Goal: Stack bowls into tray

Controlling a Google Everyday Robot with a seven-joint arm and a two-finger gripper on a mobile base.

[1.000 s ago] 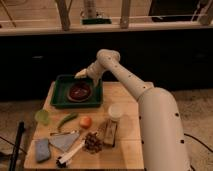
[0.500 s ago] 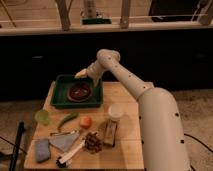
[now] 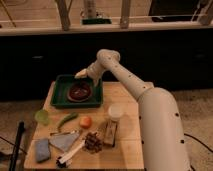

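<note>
Nothing seems to have shifted since half a second ago: the arm holds the same pose, and the gripper still hangs over the far edge of the tray, just above its back rim. It is open.

That tray is a green plastic rectangle with low raised sides and a flat floor, its long axis running left to right across the far left corner of the wooden table. Inside it, right of centre, sits one round, shallow, dark maroon bowl with a glossy sheen, upright with its opening facing up. Whether it is a single bowl or several nested together cannot be made out. The gripper is just behind and above the bowl, apart from it.

In front of the tray, near its left corner, stands one small pale green cup. Nearer the tray's front middle lie one long green vegetable, slanted, and one small round orange fruit just beside it. Off the tray's front right corner stands one whitish, translucent container. Further forward are a grey-blue sponge-like block, a flat grey cloth, a brown lumpy cluster and a white-handled utensil.
</note>
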